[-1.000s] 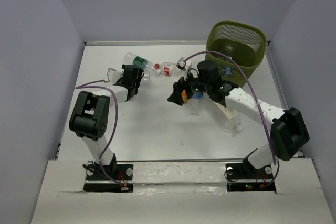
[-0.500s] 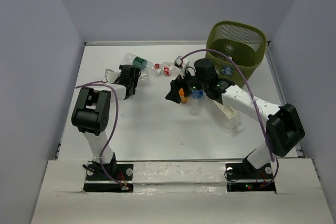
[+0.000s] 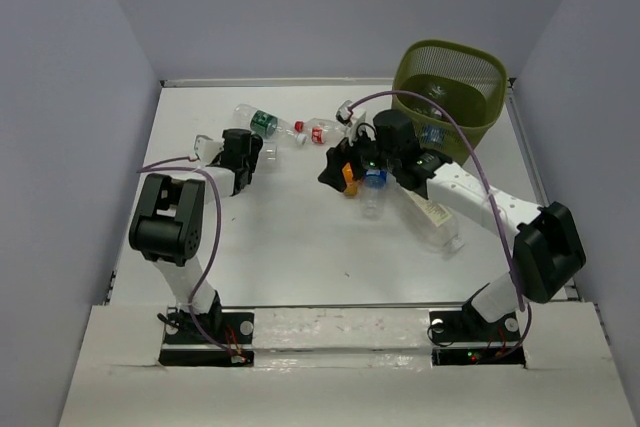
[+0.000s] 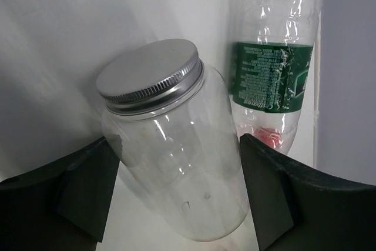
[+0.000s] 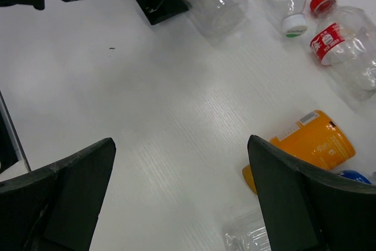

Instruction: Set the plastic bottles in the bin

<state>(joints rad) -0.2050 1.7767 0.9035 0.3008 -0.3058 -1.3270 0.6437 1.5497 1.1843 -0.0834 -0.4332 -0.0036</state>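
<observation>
A: How much room is there near the edges?
B: Grey walls stand along the left, far and right edges of the table. The bin stands in the far right corner, near both walls. From the middle to the near edge the white top is bare, except for one clear bottle that lies under the right arm, toward the right edge.
A: And the grippers?
B: The left gripper is in the far left part, well apart from the left edge. Its fingers touch both sides of a clear jar with a metal lid, so it holds the jar. The right gripper hangs over the middle, its jaws wide, with only table between them.
A: Where are the other bottles?
B: Near the far edge, between the two grippers, lie a green-labelled bottle and a red-labelled bottle. An orange bottle and a blue-capped bottle lie just beside the right gripper. All of these are outside the bin.
A: Can you read any writing?
B: No. The green label has small white print, the red one has white letters and the orange one a pale patch. All are too small to read.
</observation>
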